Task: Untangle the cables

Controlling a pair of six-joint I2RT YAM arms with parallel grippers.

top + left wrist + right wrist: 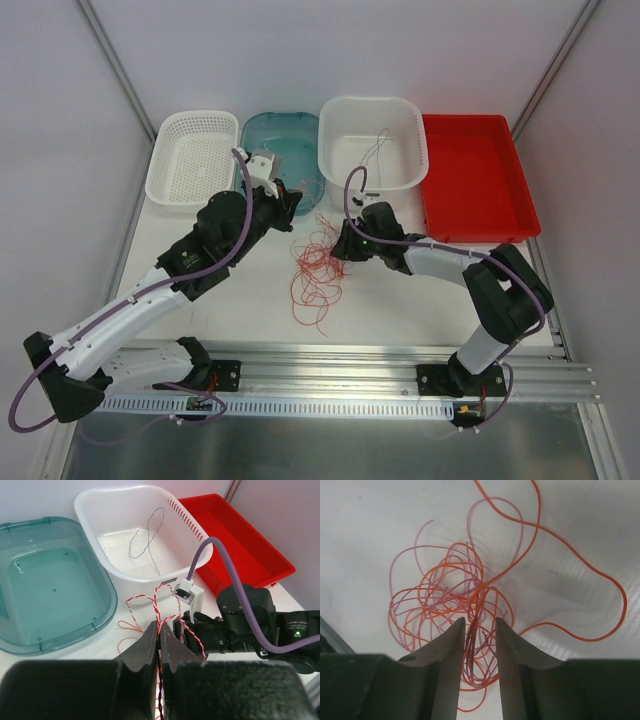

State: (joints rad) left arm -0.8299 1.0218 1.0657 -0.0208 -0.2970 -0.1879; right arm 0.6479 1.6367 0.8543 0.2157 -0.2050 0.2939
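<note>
Between the parted fingers [445, 655] of the right claw [479, 625], the cables [470, 587]; left claw [160, 632] clenched on one.

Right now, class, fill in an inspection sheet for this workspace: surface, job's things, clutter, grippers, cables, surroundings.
Surface: white table, with a row of containers along its far edge.
Job's things: red tangle lying loose on the table between the arms; grey wire lying in the white tub.
Clutter: white basket, teal tub, red tray.
Grippers: left gripper shut on a twisted red-and-white wire; right gripper open, jaws either side of strands at the tangle's middle.
Cables: purple leads running along both arms.
Surroundings: metal rail at the near edge; pale walls.
</note>
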